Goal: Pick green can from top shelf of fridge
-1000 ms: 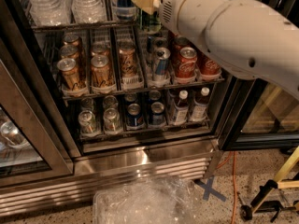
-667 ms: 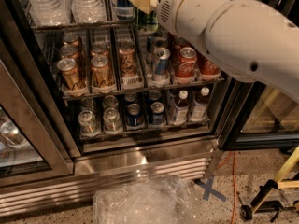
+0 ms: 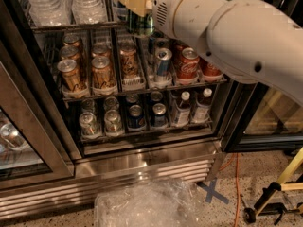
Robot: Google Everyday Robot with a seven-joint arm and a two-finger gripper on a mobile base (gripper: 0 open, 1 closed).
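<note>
The fridge stands open in front of me, with a slatted steel base grille. The top shelf is the highest wire rack in view and carries clear plastic cups on its left. The green can is held in my gripper at the shelf's front, right of the cups; only its lower part shows. My gripper, cream-coloured at the end of the white arm, is closed around the can and hides its upper part.
The middle rack holds copper-brown cans, a blue can and red cola cans. The lower rack holds dark cans and small bottles. A glass door hangs open at right. A clear plastic bin lies on the floor; a yellow stand is at right.
The gripper has shifted a little to the left along the top shelf, with the green can. The other cans and bottles have not moved.
</note>
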